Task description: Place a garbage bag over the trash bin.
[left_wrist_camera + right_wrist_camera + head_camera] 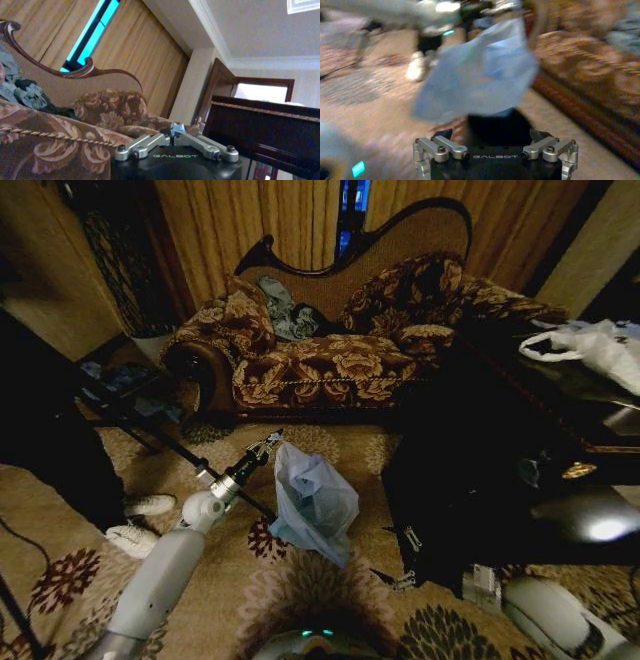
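Note:
The pale blue, wrinkled garbage bag (315,502) hangs above the patterned carpet, in front of the sofa. It is pinched by its top corner in my left gripper (268,447), which is raised at the end of the outstretched left arm. In the left wrist view the fingers (150,144) are shut, with a scrap of blue film (176,129) at their tips. My right gripper (492,146) is low at the right and points at the garbage bag (480,75), fingers wide open. A black shape, apparently the trash bin (492,125), stands just in front of it, below the bag.
A floral sofa (330,365) with a grey-blue garment (285,310) stands behind. A dark table (560,430) at the right carries a white plastic bag (600,350). White shoes (140,520) and a dark stand (150,430) are at the left.

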You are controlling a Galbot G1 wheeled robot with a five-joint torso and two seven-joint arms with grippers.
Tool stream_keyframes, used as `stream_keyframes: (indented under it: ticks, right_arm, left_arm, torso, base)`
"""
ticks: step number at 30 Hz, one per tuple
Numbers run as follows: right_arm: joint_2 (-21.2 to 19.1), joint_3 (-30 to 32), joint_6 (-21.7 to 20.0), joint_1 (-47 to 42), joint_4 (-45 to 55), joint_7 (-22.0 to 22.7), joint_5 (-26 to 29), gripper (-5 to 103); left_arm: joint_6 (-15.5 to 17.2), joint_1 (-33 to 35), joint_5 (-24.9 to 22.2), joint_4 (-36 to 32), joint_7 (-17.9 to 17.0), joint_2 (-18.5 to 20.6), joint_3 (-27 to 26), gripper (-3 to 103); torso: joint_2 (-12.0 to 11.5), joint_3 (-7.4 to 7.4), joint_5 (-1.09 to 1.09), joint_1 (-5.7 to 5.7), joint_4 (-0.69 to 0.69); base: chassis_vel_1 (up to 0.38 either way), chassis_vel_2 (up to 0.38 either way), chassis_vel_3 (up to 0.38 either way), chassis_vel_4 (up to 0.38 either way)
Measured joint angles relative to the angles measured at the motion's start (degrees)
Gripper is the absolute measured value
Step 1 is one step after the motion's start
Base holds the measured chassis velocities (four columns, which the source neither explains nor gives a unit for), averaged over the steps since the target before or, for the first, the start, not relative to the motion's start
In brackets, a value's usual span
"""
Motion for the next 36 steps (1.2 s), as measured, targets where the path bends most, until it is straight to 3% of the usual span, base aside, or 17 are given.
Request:
stream_keyframes:
  ticks: [2,3,4,5,7,10,11,13,18,19,22,27,29,31,36]
  right_arm:
    - [0.69,-1.60,-3.51,1.21,3.94,10.16,7.00,100]
    - [0.89,-2.41,-4.92,1.19,5.63,13.19,9.39,100]
    - [0.89,-2.41,-4.92,1.19,5.63,13.19,9.39,100]
    - [1.15,-3.25,-6.16,0.90,7.20,16.03,11.52,101]
    - [2.51,-5.90,-9.22,0.13,10.62,21.83,14.70,93]
    - [3.53,-9.60,-10.07,-0.31,12.27,25.00,14.84,88]
    - [4.48,-13.36,-10.57,-0.35,12.96,26.74,14.50,77]
    - [4.76,-14.59,-10.57,-0.29,12.93,26.99,14.01,77]
    - [7.57,-21.97,-8.82,2.24,7.92,26.22,9.31,55]
    - [7.57,-21.97,-8.82,2.24,7.92,26.22,9.31,55]
    - [10.27,-23.91,-6.80,4.41,3.34,25.89,6.92,39]
    - [10.54,-20.83,-5.11,4.34,0.84,24.80,6.47,18]
    - [10.30,-20.18,-4.60,4.31,0.63,24.72,6.45,18]
    - [10.12,-19.46,-4.04,4.38,0.62,24.70,6.73,7]
    - [10.69,-20.29,-4.26,4.29,2.58,24.86,8.33,1]
  left_arm:
    - [0.00,-0.03,0.09,0.29,0.05,-0.35,0.26,0]
    - [0.00,-0.12,0.15,0.42,0.07,-0.55,0.38,0]
    - [0.00,-0.12,0.15,0.42,0.07,-0.55,0.38,0]
    - [0.00,-0.24,0.23,0.57,0.07,-0.78,0.48,0]
    - [0.01,-0.54,0.57,0.81,0.07,-1.40,0.76,0]
    - [0.09,-0.79,1.04,0.84,0.01,-1.90,1.10,0]
    - [0.26,-1.05,1.41,0.84,-0.23,-2.32,1.45,0]
    - [0.31,-1.14,1.53,0.84,-0.32,-2.45,1.55,0]
    - [0.70,-1.58,2.36,0.70,-0.98,-3.35,2.06,0]
    - [0.70,-1.58,2.36,0.70,-0.98,-3.35,2.06,0]
    - [1.03,-1.65,2.93,0.52,-1.43,-3.83,2.48,0]
    - [1.73,-1.07,3.08,-0.42,-1.93,-3.84,2.49,0]
    - [1.79,-0.94,3.11,-0.54,-2.05,-3.87,2.49,0]
    - [1.82,-0.73,3.38,-0.64,-2.16,-4.02,2.49,0]
    - [1.86,-0.53,3.76,-1.00,-2.75,-4.20,2.49,0]
  torso:
    - [0.00,0.00,0.00,0.00,0.01]
    - [0.00,0.00,-0.01,0.00,0.01]
    - [0.00,0.00,-0.01,0.00,0.01]
    - [0.00,0.00,-0.02,0.00,0.01]
    - [0.00,0.00,-0.02,0.00,0.00]
    - [0.00,0.00,0.00,0.00,0.00]
    - [0.00,0.00,0.00,0.00,-0.01]
    - [0.00,0.00,-0.01,0.00,-0.01]
    - [0.00,0.00,0.00,0.00,0.01]
    - [0.00,0.00,0.00,0.00,0.01]
    - [0.00,0.00,0.01,0.00,-0.01]
    - [0.00,0.00,0.00,0.00,0.00]
    - [0.00,0.00,0.00,0.00,0.00]
    - [0.00,0.00,-0.01,0.00,0.00]
    - [0.00,0.00,-0.01,0.00,0.00]
  base:
    - [0.000,0.000,0.000,0.000]
    - [0.000,0.000,0.000,0.000]
    - [0.000,0.000,0.000,0.000]
    - [0.000,0.000,0.000,0.000]
    - [0.000,0.000,0.000,0.000]
    - [0.000,0.000,0.000,0.000]
    - [0.000,0.000,0.000,0.000]
    - [0.000,0.000,0.000,0.000]
    - [0.000,0.000,0.000,0.000]
    - [0.000,0.000,0.000,0.000]
    - [0.000,0.000,0.000,0.000]
    - [0.000,0.000,0.000,0.000]
    - [0.000,0.000,0.000,0.000]
    - [0.000,0.000,0.000,0.000]
    - [0.000,0.000,0.000,0.000]
